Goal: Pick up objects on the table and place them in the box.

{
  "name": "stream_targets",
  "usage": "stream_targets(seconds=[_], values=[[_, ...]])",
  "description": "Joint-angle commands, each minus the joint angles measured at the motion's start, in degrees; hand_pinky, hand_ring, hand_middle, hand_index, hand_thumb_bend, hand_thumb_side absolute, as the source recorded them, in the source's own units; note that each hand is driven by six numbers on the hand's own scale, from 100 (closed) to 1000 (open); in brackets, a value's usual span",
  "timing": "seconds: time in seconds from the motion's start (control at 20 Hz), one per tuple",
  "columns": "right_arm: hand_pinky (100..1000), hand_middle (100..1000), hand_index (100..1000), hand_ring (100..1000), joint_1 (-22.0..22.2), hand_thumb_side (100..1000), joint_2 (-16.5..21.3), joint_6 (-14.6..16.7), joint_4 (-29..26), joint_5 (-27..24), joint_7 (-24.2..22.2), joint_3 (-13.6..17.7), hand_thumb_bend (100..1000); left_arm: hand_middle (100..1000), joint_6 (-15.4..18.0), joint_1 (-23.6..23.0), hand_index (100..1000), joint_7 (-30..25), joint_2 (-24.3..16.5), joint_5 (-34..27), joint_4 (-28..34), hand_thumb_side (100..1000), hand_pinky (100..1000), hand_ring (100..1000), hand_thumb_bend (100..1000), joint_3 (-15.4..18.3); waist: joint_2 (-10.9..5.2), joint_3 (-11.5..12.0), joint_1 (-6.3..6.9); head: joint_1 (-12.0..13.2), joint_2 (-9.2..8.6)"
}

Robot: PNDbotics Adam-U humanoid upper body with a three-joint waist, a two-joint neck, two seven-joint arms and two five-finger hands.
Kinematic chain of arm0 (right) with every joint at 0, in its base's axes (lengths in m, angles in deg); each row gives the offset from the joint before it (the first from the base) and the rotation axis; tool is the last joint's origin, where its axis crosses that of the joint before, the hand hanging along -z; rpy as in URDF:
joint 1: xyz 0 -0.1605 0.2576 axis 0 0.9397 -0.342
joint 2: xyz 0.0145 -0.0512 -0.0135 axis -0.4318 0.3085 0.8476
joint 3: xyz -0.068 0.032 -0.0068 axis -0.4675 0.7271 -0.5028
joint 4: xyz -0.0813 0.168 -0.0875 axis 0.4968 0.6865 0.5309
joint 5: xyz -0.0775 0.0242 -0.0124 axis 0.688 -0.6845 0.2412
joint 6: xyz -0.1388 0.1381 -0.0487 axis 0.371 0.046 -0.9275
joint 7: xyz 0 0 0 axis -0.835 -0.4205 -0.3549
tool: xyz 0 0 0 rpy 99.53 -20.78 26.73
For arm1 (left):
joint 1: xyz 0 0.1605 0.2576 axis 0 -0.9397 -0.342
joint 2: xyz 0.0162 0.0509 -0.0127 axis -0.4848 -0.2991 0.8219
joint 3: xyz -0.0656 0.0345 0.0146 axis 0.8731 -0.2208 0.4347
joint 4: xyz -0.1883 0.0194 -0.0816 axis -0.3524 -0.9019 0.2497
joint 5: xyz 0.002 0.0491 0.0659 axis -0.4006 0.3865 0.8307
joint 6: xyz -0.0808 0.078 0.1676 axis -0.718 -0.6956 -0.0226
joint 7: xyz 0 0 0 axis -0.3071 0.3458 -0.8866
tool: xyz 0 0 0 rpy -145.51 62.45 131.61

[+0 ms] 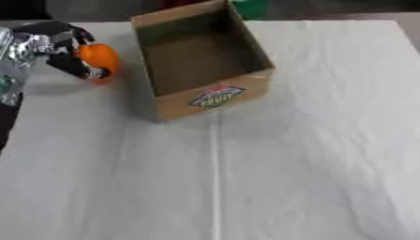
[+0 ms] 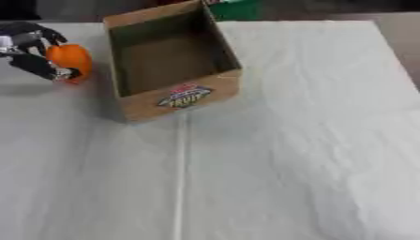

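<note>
At about ten o'clock on the table, the left hand (image 1: 70, 51) was curled round the orange object (image 1: 100, 61) just left of the open box (image 1: 215, 98), and it would do best to lift above the near wall before swinging across.

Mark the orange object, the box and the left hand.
orange object (image 1: 100, 58), left eye view, its front surface.
box (image 1: 215, 98), left eye view, near wall by the label.
left hand (image 1: 67, 48), left eye view, fingers curled round the orange object.
</note>
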Motion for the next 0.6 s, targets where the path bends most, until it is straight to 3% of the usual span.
stream_targets(seconds=[0.05, 0.2, 0.6], values=[[814, 860, 882, 853, -0.87, 1000, 1.07, 0.26, -0.81, -0.39, -0.07, 0.47, 100, 770, -1.03, 1.4, 898, 0.94, -0.65, 1.17, -0.15, 445, 494, 684, 216, 0.8, -1.12, -0.18, -0.04, 0.13, -0.6], [815, 860, 882, 853, -0.75, 1000, 1.01, 0.38, -0.81, -0.54, 0.11, 0.58, 100, 743, -0.97, 1.35, 864, 1.99, -0.52, 1.38, -0.48, 392, 442, 620, 100, 0.97, -1.12, -0.18, -0.03, -0.08, -0.4], [818, 855, 879, 849, -0.63, 1000, 0.8, 0.43, -0.81, -1.0, 0.78, 0.68, 100, 628, -0.63, 1.3, 709, 5.37, -0.33, -0.71, -0.24, 354, 308, 483, 100, 1.24, -1.14, -0.17, -0.09, -0.21, 0.3]])
